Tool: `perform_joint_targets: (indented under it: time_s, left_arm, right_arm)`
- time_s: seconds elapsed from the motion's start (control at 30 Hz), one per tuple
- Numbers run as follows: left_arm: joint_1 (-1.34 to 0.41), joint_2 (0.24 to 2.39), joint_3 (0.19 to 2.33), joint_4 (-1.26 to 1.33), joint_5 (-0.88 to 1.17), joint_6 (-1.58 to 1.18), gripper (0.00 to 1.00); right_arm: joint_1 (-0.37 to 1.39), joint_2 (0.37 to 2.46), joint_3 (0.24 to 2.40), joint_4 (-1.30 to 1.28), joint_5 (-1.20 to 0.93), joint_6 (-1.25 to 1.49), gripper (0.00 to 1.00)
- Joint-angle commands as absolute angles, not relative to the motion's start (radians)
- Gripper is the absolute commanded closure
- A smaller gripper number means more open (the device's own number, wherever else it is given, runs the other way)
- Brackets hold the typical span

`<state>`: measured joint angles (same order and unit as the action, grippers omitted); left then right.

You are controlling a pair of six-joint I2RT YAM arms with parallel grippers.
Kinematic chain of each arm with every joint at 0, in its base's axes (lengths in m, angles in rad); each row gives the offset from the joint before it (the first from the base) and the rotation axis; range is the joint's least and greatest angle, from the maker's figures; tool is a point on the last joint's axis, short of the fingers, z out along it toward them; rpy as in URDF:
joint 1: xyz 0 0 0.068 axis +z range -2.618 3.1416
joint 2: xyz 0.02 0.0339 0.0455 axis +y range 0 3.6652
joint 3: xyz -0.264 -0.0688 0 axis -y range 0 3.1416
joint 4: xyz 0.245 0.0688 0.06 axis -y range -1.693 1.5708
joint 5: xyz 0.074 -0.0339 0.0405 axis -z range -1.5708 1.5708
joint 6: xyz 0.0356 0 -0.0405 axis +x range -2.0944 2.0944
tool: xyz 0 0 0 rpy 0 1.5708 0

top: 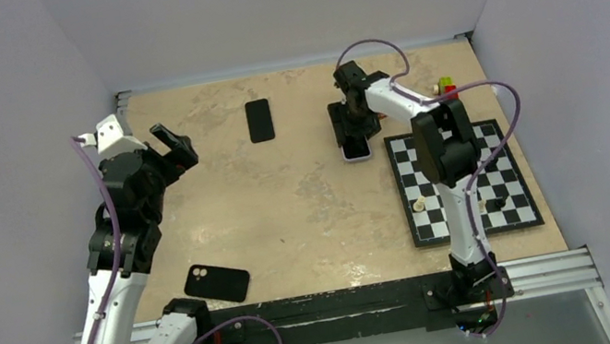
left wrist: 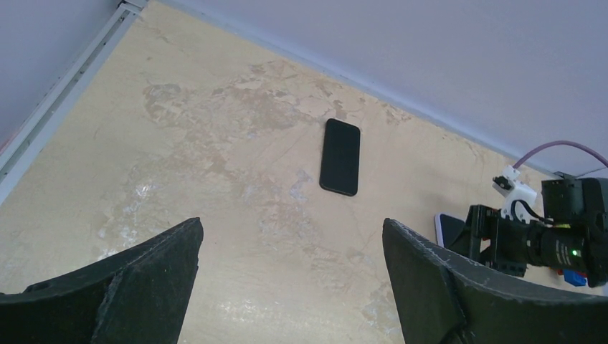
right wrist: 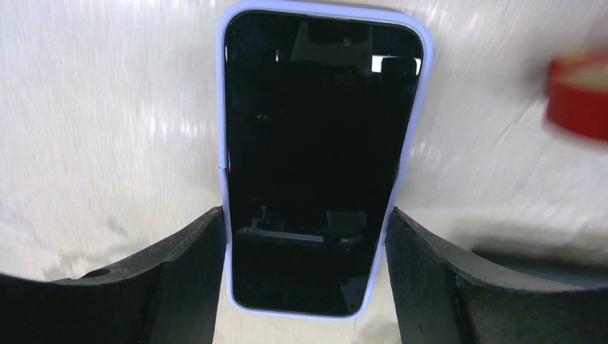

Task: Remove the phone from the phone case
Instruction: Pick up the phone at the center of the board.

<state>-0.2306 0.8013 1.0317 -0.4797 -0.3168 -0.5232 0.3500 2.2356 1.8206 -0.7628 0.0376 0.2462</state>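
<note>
A phone with a dark screen point(right wrist: 319, 165) lies face up on the table in a lavender case point(right wrist: 301, 313). It also shows in the top view point(top: 357, 152), left of the chessboard. My right gripper point(right wrist: 305, 215) straddles its lower half, with a finger touching each long edge of the case. In the top view the right gripper point(top: 353, 131) sits low over it. My left gripper point(top: 175, 145) is raised at the far left, open and empty. Its fingers point(left wrist: 154, 279) frame bare tabletop.
A bare black phone point(top: 260, 120) lies at the back middle and shows in the left wrist view point(left wrist: 340, 156). A black case point(top: 217, 282) lies near the front left. A chessboard point(top: 462, 183) with a few pieces is on the right. Coloured blocks point(top: 446, 87) sit behind it.
</note>
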Motion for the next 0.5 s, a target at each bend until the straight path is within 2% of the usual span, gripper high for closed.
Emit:
perform_joint_targets:
  time_s: [0.0, 0.13, 0.47]
  left_arm:
    - [-0.235, 0.808, 1.031, -0.448, -0.299, -0.535, 0.02]
    - [-0.235, 0.815, 1.031, -0.446, -0.294, -0.536, 0.03]
    - [-0.235, 0.875, 1.05, -0.473, -0.236, -0.553, 0.03]
  right_arm:
    - [0.393, 2.061, 1.638, -0.674, 0.002, 0.272, 0.35]
    - [0.417, 1.998, 1.512, -0.613, 0.025, 0.305, 0.14]
    - [0.43, 2.049, 1.486, -0.576, 0.086, 0.298, 0.08]
